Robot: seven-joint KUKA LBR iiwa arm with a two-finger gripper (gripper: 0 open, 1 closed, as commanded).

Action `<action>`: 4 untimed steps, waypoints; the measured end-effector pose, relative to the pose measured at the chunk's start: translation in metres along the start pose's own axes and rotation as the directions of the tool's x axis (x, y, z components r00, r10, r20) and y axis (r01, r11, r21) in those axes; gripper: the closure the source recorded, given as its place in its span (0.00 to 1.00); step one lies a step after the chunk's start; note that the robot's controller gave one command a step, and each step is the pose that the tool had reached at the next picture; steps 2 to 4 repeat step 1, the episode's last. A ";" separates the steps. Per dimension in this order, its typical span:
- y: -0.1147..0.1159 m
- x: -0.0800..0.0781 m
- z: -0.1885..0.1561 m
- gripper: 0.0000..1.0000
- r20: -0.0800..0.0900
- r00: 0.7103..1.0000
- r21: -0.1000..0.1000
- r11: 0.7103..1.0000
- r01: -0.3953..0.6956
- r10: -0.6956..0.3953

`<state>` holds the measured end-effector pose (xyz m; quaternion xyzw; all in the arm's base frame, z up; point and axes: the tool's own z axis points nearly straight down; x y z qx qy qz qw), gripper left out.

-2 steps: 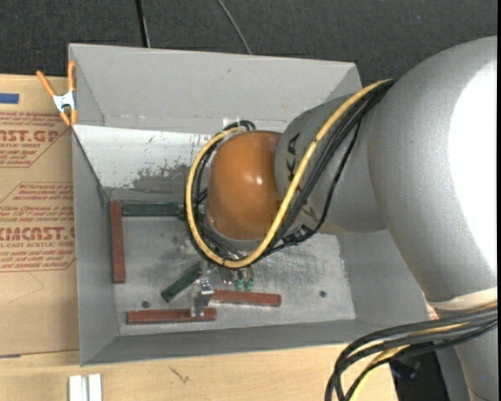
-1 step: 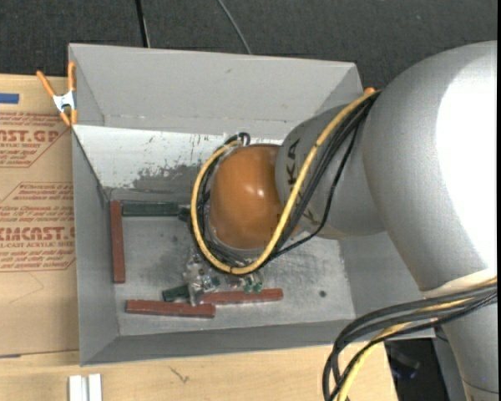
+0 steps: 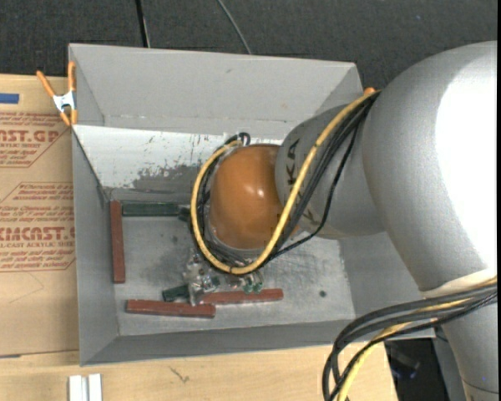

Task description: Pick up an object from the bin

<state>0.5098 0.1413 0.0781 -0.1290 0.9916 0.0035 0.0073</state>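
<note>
The gripper (image 3: 202, 281) was low over the near part of the bin floor, its tip a small cluster of metal and wiring under the arm's wrist. From this angle it could not be told whether it was spread or closed, or whether it touched anything.

Closest to it were two reddish-brown sticks lying flat, nearly in line with each other. The shorter stick (image 3: 250, 295) was just to its right and the longer stick (image 3: 169, 308) just below and to its left, along the near wall. A small dark piece (image 3: 175, 293) lay beside the tip, between it and the longer stick. A third reddish-brown stick (image 3: 117, 242) lay well apart along the left wall, pointing front to back. A dark green strip (image 3: 153, 210) rested against the foot of the far wall.

Above the gripper, a rounded orange cover (image 3: 244, 197) hid the wrist, with yellow cables (image 3: 199, 217) looped around it. The thick grey arm (image 3: 434, 165) came in from the right.

The grey bin (image 3: 217, 82) had sloping walls and a scuffed floor. Beyond its far rim was a dark surface (image 3: 334, 15) crossed by a black cable (image 3: 139, 11).
</note>
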 end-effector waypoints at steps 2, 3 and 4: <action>0.011 -0.009 -0.150 1.00 -0.011 1.000 0.004 1.000 0.026 -0.026; 0.011 -0.009 -0.150 1.00 -0.011 1.000 0.004 1.000 0.026 -0.026; 0.011 -0.009 -0.150 1.00 -0.011 1.000 0.004 1.000 0.026 -0.026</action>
